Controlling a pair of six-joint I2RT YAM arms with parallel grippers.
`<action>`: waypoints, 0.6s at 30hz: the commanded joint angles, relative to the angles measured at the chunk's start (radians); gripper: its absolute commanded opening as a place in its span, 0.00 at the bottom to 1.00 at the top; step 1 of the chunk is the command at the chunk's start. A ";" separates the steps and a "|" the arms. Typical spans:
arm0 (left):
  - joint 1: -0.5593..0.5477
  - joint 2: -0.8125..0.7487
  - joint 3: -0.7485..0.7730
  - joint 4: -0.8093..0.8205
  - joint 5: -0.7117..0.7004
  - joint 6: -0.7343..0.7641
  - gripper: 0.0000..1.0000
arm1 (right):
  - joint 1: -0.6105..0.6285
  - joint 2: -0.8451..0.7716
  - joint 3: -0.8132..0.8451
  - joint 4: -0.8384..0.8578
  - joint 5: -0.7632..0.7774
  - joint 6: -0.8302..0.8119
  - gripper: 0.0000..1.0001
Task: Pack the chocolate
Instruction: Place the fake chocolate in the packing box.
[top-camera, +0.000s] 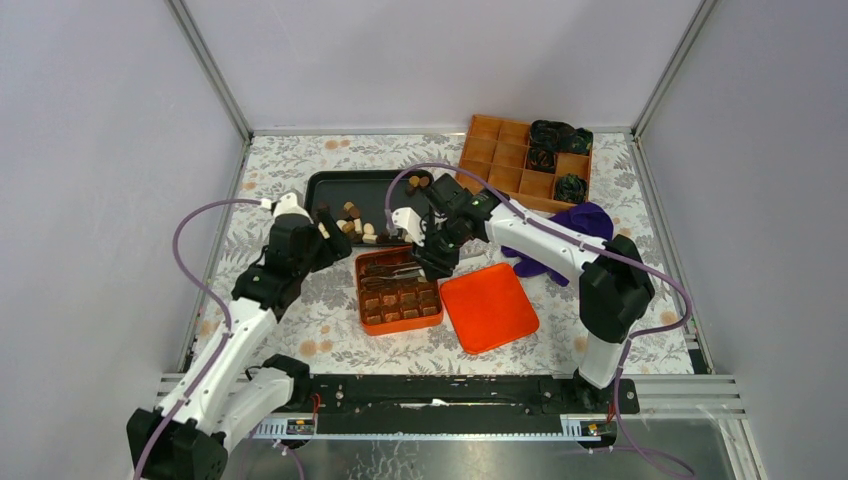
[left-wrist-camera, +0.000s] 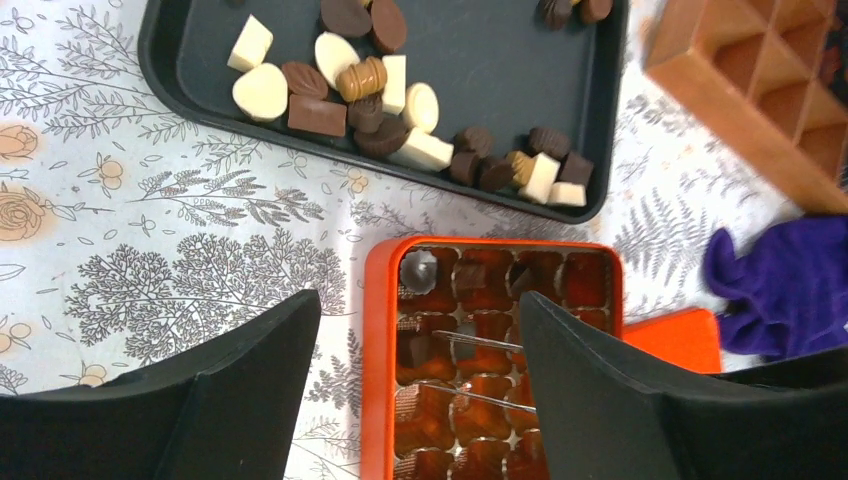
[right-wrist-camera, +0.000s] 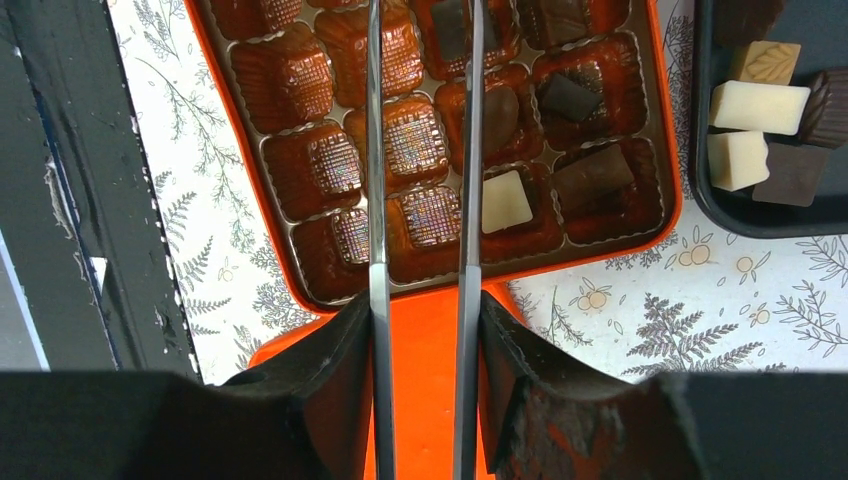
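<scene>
Loose chocolates (top-camera: 350, 222), dark, light brown and white, lie in a black tray (top-camera: 330, 190); the left wrist view shows them (left-wrist-camera: 385, 95) too. An open orange box (top-camera: 400, 295) holds a few pieces, among them a white square (right-wrist-camera: 505, 200) and a dark one (right-wrist-camera: 595, 175). My right gripper (top-camera: 435, 255) holds metal tweezers (right-wrist-camera: 378, 200), whose arms stand apart over the box with nothing between them (left-wrist-camera: 480, 345). My left gripper (top-camera: 320, 235) is open and empty, above the table beside the box's left rim (left-wrist-camera: 378, 350).
The box's orange lid (top-camera: 488, 307) lies right of the box. An orange compartment organiser (top-camera: 505, 160) with black-and-green bundles (top-camera: 555, 135) stands at the back right. A purple cloth (top-camera: 575, 225) lies in front of it.
</scene>
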 joint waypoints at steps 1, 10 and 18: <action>0.009 -0.080 0.028 0.006 -0.056 0.010 0.87 | 0.011 -0.012 0.068 -0.001 -0.035 0.012 0.44; 0.018 -0.161 0.006 0.116 0.029 -0.013 0.99 | -0.002 -0.050 0.134 -0.050 -0.085 0.024 0.44; 0.022 -0.177 0.021 0.171 0.054 -0.024 0.99 | -0.138 -0.015 0.268 -0.084 -0.196 0.064 0.43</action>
